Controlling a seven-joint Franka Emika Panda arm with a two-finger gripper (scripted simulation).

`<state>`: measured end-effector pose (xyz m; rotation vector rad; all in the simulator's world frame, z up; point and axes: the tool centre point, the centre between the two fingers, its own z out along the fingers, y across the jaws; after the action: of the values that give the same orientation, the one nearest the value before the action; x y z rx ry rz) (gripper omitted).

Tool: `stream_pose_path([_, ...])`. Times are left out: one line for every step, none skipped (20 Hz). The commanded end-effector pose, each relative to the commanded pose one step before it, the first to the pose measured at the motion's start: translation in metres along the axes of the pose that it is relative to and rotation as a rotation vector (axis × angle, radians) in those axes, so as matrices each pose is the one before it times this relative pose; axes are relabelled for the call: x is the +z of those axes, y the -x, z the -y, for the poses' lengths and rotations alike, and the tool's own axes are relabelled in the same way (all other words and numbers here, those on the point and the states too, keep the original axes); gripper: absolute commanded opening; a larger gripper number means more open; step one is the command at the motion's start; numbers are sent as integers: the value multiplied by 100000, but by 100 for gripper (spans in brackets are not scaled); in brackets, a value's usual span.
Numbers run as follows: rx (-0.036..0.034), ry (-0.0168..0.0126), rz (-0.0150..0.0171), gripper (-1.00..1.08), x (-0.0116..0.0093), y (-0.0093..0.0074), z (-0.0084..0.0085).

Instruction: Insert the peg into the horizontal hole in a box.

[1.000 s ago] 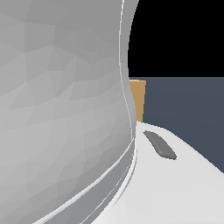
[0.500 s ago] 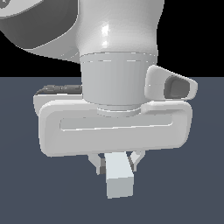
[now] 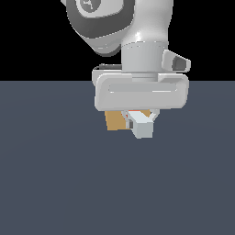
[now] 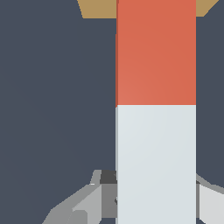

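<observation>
Above the dark floor, the fingers [image 3: 139, 118] grip the peg [image 4: 155, 109], near the box [image 3: 114, 120].

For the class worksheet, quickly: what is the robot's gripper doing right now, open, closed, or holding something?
Gripper: closed on the peg, gripping its whitish end, with the orange end pointing toward the tan box.

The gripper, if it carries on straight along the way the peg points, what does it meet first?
Probably the box: the peg held in the gripper aims its orange end at it. The hole isn't visible, so alignment is unclear.
</observation>
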<state>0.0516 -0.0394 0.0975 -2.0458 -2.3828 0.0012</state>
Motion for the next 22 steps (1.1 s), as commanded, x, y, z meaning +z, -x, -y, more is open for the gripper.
stream_pose_path([-360,117,85,-100,-743,-1632,-1044])
stream_pose_path([-183,2,-7,-100,-180,-493,-304])
stream_pose_path([-146,2,-6,-100,-149,-404,-255])
stream_pose_path([-129,2,-6,-100,-122,-335,-212])
stream_pose_path([-98,1,-5,-100,-96,-262,-170])
stream_pose_path([-69,1,-4,-100,-73,-195,-129])
stream_pose_path([-69,1,-4,-100,-51,-150,-94])
stream_pose_path([0,0,0,-100,-30,-62,-51])
stream_pose_path([0,0,0,-100,-10,-21,-17])
stream_pose_path([0,0,0,-100,0,0,0])
stream_pose_path([0,0,0,-100,0,0,0])
stream_pose_path([0,0,0,-100,0,0,0])
stream_pose_path([-122,-199,-54,-100,129,-61,70])
stream_pose_path([0,0,0,-100,-4,1,-24])
stream_pose_path([-47,51,2,-100,-47,-29,-70])
stream_pose_path([-72,82,3,-100,-76,-44,-116])
stream_pose_path([-85,98,3,-100,-93,-52,-150])
stream_pose_path([-64,74,2,-100,-71,-39,-115])
stream_pose_path([-45,52,2,-100,-48,-28,-69])
stream_pose_path([0,0,0,-100,-4,1,-23])
stream_pose_path([0,0,0,-100,0,0,0])
stream_pose_path([0,0,0,-100,0,0,0])
